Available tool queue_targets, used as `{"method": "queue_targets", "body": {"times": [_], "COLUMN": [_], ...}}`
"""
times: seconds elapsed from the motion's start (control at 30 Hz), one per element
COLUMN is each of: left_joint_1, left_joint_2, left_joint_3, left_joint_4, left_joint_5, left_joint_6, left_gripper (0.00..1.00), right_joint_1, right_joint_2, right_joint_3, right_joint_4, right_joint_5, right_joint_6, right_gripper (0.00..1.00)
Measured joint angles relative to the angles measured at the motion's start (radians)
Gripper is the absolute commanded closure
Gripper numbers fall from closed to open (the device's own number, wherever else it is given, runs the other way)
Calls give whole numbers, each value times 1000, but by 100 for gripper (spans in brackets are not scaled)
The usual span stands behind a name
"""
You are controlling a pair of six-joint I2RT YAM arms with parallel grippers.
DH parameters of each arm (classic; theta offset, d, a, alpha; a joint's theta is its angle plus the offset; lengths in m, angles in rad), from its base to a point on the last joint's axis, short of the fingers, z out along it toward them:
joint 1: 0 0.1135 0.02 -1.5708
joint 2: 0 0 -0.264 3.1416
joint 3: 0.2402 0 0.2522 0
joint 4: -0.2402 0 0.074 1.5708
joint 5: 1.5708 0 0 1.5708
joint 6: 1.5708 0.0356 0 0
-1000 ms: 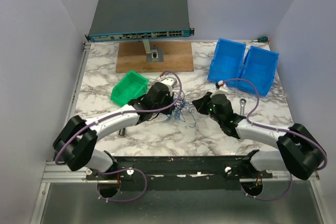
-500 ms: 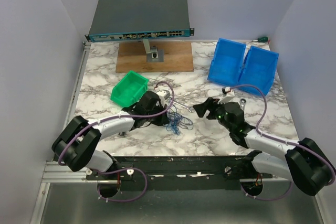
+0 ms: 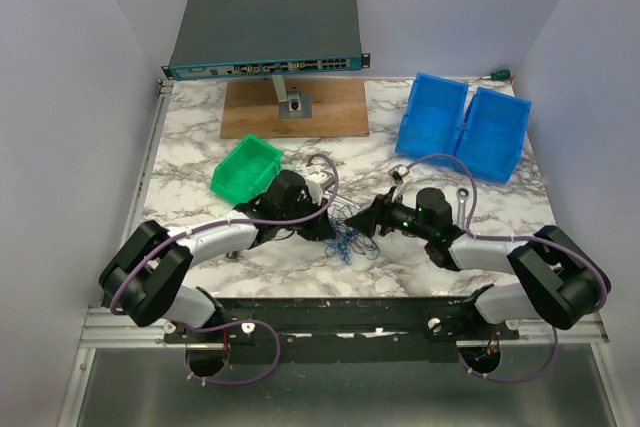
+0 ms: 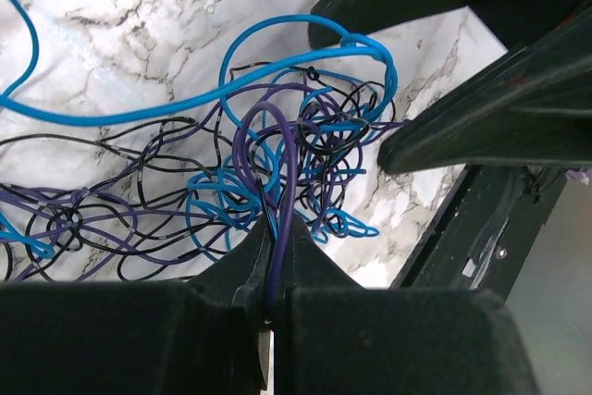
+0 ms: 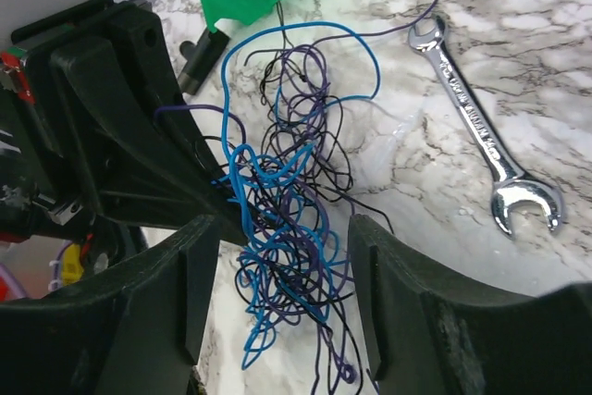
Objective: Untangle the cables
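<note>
Left end effector (image 4: 273,233): pressed together, pinching a purple loop of the cables (image 4: 305,127). Right end effector (image 5: 282,228): fingers spread, one on each side of the tangle. Cables: blue, purple and black scribble lying on the marble counter (image 3: 385,147) between both arms. Nearby: silver wrench (image 5: 481,127), green bin (image 3: 247,167), blue bins (image 3: 465,127); pale walls.

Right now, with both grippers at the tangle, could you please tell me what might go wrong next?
The right gripper stands open astride the cables; closing could pinch several strands and tighten knots.
The left gripper is shut on one purple loop; pulling may drag the whole tangle.
A strand reaches near the wrench and could snag it.
</note>
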Motion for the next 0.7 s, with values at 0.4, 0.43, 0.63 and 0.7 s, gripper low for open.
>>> {"method": "queue_targets", "body": {"times": [0.4, 0.43, 0.63, 0.7], "left_joint_1": [0, -1, -4, 4], "left_joint_2": [3, 2, -48, -99], "left_joint_3": [45, 45, 43, 32], "left_joint_4": [8, 2, -58, -48], "left_joint_5": [-9, -22, -169, -215], "left_joint_6": [-5, -8, -32, -51], "left_gripper": [100, 100, 100, 100], "right_joint_1": [5, 5, 32, 42], "right_joint_2": [108, 99, -73, -161], "right_joint_3": [80, 85, 89, 88], "right_joint_4": [-22, -48, -275, -370], "right_joint_5": [-25, 18, 436, 600], "right_joint_6": [6, 8, 89, 152], "right_gripper": [99, 99, 99, 99]}}
